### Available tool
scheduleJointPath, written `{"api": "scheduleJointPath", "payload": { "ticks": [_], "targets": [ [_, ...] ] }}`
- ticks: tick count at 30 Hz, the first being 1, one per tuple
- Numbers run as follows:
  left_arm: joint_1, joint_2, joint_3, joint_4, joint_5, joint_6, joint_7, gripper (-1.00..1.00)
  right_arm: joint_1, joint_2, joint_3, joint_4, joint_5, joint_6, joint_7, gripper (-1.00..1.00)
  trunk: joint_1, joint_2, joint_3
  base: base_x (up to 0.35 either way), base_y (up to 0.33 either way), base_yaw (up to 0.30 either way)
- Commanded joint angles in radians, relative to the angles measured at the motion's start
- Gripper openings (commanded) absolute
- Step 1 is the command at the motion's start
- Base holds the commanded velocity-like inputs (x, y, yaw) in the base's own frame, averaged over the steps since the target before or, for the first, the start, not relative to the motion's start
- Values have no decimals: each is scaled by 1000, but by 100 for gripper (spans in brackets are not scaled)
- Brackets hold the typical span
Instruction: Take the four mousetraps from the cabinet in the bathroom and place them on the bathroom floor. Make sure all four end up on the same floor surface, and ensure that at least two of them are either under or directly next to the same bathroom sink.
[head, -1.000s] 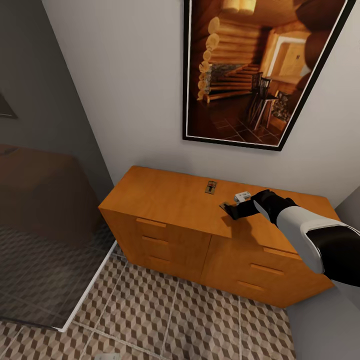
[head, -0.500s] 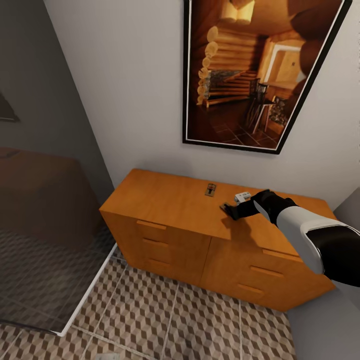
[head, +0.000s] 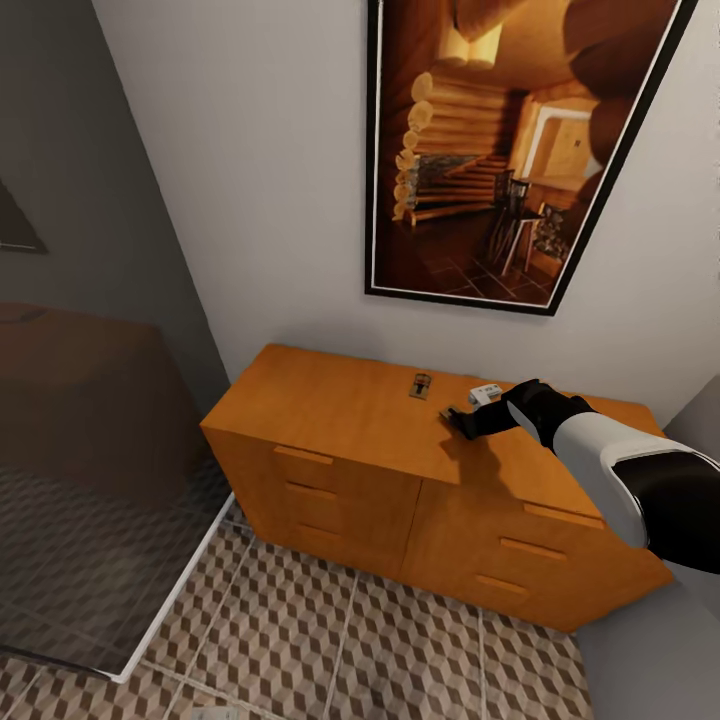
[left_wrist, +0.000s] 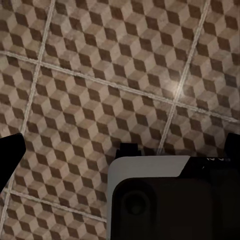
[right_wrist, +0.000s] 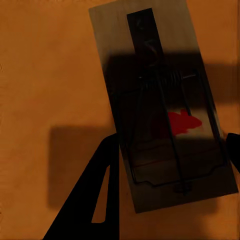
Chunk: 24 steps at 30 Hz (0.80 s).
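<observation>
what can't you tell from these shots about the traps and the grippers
- Head view: the mousetrap on the cabinet is too small for detail.
- Right wrist view: right gripper holds a mousetrap; one finger cut off by the edge.
- Left wrist view: left gripper fingers cut off at the edges over the bathroom floor.

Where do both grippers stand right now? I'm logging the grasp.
Left gripper: fingers spread wide over the bathroom floor, open and empty.
Right gripper: closed, fingers either side of a mousetrap, holding it over the cabinet.
</observation>
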Motion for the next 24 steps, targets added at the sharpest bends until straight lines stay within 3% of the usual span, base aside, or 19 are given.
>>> {"api": "scheduleJointPath", "payload": {
  "ticks": [1, 24],
  "targets": [
    [-2, -1, -8, 4, 5, -6, 1, 100, 0, -1, 0, -2, 9, 4, 8, -100, 1, -2, 0, 0, 0, 0],
    [-2, -1, -8, 4, 4, -6, 1, 100, 0, -1, 0, -2, 9, 3, 8, -100, 1, -2, 37, 0, 0, 0]
  ]
}}
